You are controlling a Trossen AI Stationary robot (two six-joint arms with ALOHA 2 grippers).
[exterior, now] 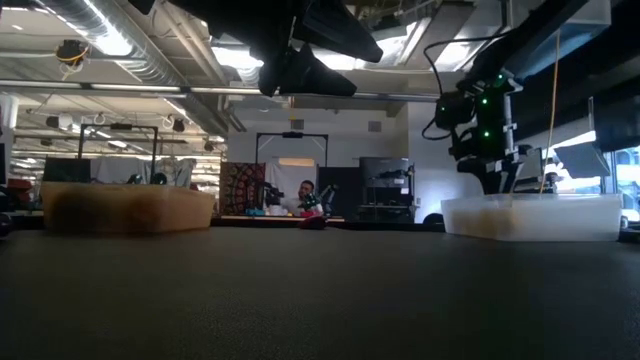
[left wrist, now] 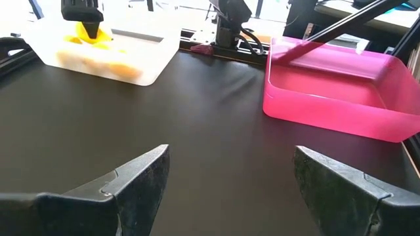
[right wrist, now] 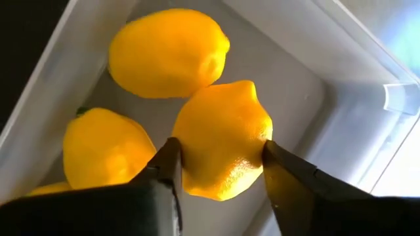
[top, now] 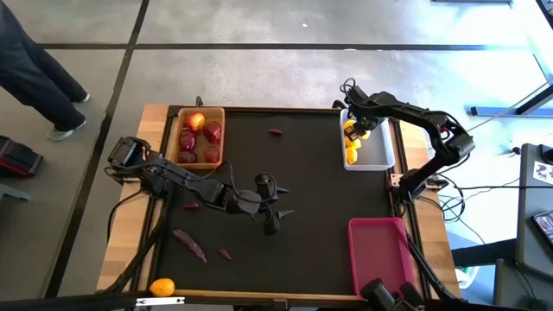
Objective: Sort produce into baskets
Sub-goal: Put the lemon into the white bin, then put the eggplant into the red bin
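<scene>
Nearest to us, in the right wrist view, our right gripper [right wrist: 220, 160] has its two dark fingers pressed against the sides of a bright yellow lemon-shaped fruit [right wrist: 222, 137], grasping it inside the shallow white plastic bin [right wrist: 298, 85]. Three more yellow fruits lie in that bin around it, one only partly seen. From above, this bin [top: 378, 158] sits at the table's far right edge, with the right gripper [top: 356, 128] lowered into its far end.

Our left gripper [top: 275, 213] hangs over the middle of the black mat [top: 294, 173], jaws spread wide and holding nothing.

At the far left stands the tan plastic bin [top: 221, 138], holding dark red round fruits [top: 187, 141] and one red-and-yellow one. A magenta-pink plastic bin [top: 380, 255] sits near right. Thin dark purple-red pieces [top: 190, 244] lie on the mat near left, another [top: 276, 132] at the far side; a further one may lie beside the left arm, though we see it poorly. An orange round fruit [top: 162, 287] rests at the near left edge.
</scene>
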